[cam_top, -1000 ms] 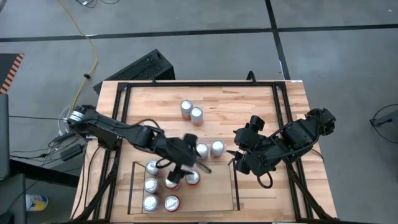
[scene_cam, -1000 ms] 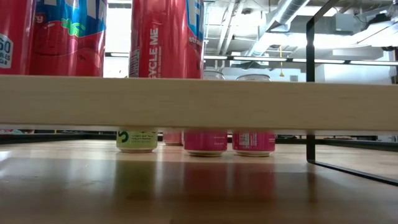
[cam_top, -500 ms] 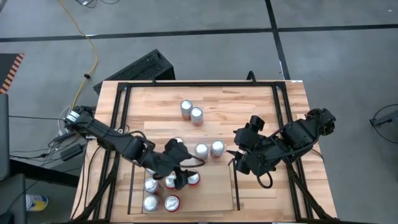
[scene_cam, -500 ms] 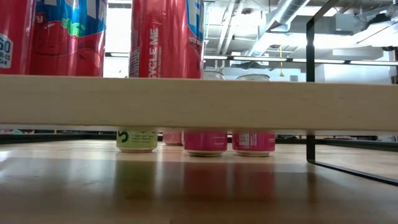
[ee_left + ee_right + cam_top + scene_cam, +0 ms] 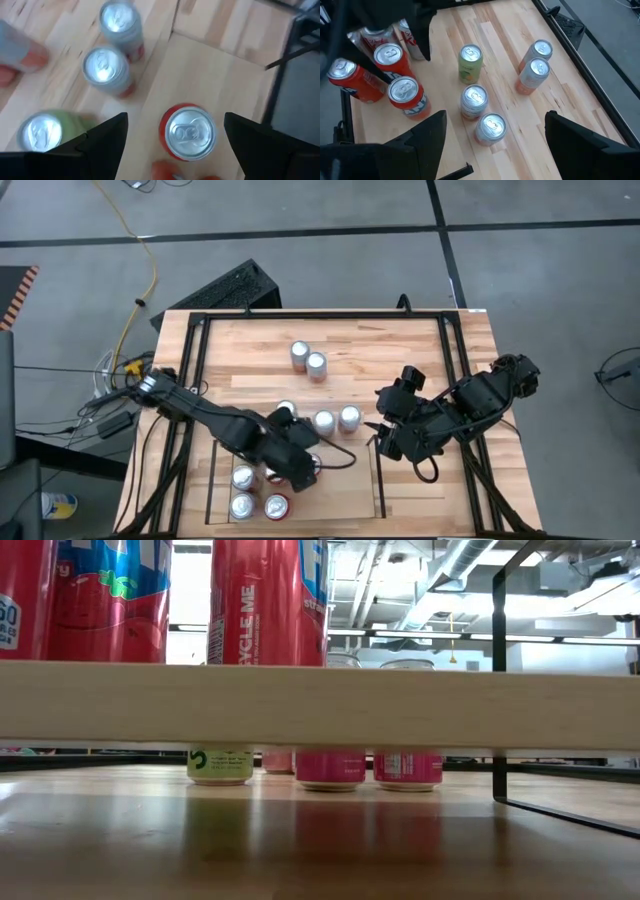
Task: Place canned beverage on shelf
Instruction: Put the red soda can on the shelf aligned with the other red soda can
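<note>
The shelf [image 5: 350, 480] is a low bay with a light plank floor at the table's near side. Several red cans [image 5: 241, 505] stand upright on its left part. My left gripper [image 5: 295, 465] is open above them. In the left wrist view its fingers [image 5: 100, 140] stand wide on either side of one red can [image 5: 189, 132], which stands upright on the plank [image 5: 200, 65]. My right gripper [image 5: 383, 438] waits open and empty by the shelf's far right corner. A green can [image 5: 285, 412] and two silver-topped cans [image 5: 337, 419] stand upright on the table just beyond the shelf.
Two more cans [image 5: 308, 359] stand at the table's far middle. Thin black rails [image 5: 379, 480] bound the shelf, and a larger black frame [image 5: 452, 360] runs round the tabletop. The shelf's right half is bare plank. In the low view the plank edge [image 5: 320, 705] crosses the picture.
My left gripper has turned over the cans on the shelf, but has hardly shifted from its place. This has uncovered the green can's top behind it. The cans stand where they stood.
</note>
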`<state>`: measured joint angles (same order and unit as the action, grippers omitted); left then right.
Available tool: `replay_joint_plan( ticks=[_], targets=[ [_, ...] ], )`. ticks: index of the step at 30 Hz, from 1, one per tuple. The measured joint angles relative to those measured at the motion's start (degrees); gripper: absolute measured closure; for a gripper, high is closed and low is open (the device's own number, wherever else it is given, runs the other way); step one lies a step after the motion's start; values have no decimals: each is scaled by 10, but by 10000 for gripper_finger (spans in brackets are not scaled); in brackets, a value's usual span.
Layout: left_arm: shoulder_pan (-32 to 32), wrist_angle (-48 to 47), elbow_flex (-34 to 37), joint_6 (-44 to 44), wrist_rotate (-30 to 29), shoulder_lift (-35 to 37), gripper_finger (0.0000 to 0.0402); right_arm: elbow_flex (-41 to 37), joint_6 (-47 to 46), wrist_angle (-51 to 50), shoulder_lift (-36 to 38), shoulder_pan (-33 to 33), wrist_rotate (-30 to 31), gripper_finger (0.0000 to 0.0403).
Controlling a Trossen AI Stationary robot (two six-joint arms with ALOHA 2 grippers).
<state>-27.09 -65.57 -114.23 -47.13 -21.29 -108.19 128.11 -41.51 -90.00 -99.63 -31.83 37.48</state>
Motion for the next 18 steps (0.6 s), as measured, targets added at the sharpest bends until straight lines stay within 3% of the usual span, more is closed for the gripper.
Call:
replay_joint_plan(
  ticks=[8, 18],
  targets=[
    [8, -164, -171, -108, 16, -126, 86, 0, 10, 0, 0, 0, 0, 93],
    [21, -203, -202, -199, 67, -157, 86, 0, 15, 0, 0, 0, 0, 93]
  ],
)
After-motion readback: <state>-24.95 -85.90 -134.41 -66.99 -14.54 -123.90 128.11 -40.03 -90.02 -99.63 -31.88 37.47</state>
